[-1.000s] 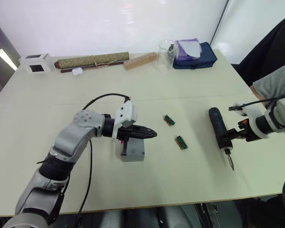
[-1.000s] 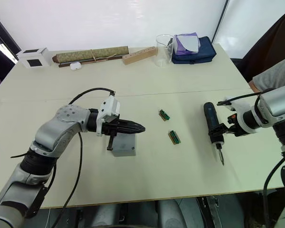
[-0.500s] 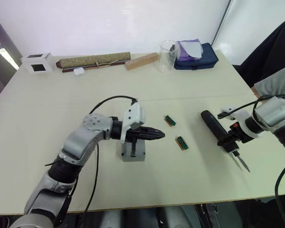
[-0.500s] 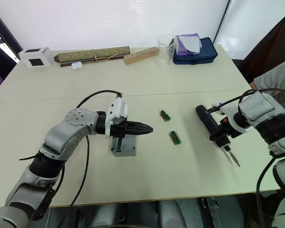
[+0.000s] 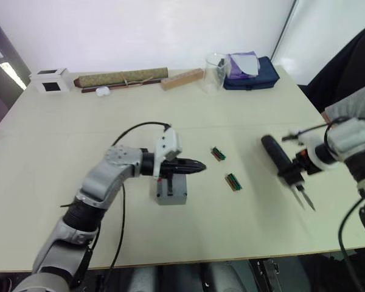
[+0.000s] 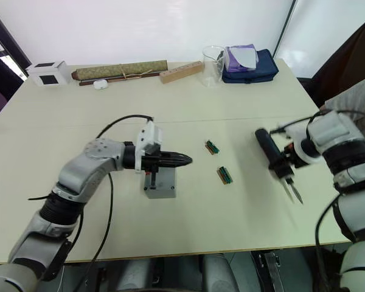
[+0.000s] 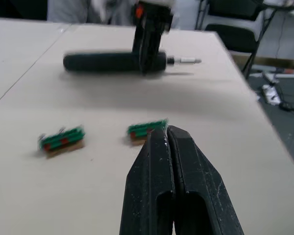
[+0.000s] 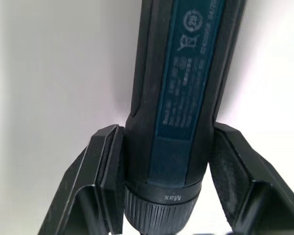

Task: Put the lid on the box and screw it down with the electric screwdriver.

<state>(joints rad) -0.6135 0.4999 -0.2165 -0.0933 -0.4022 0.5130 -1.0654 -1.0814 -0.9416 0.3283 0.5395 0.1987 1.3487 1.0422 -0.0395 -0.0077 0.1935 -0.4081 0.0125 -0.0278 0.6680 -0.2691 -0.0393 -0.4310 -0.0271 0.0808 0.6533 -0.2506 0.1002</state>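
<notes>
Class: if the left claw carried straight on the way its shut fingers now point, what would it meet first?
Probably the nearer small green circuit strip, just beyond the left claw. Past it, the long black electric screwdriver lies crosswise in the right claw. Height above the table is uncertain.

We see pale cream tabletop [image 5: 243, 115]. Small square grey plastic box [image 5: 171, 193], black fingers of left gripper [image 5: 198, 166] over it. Long slim black electric screwdriver [image 6: 269, 150], blue label panel, white print. Two small green-and-red strips [image 5: 232, 181]. Dark navy pouch [image 5: 253, 72], olive-brown rolled bundle [image 5: 118, 78].
</notes>
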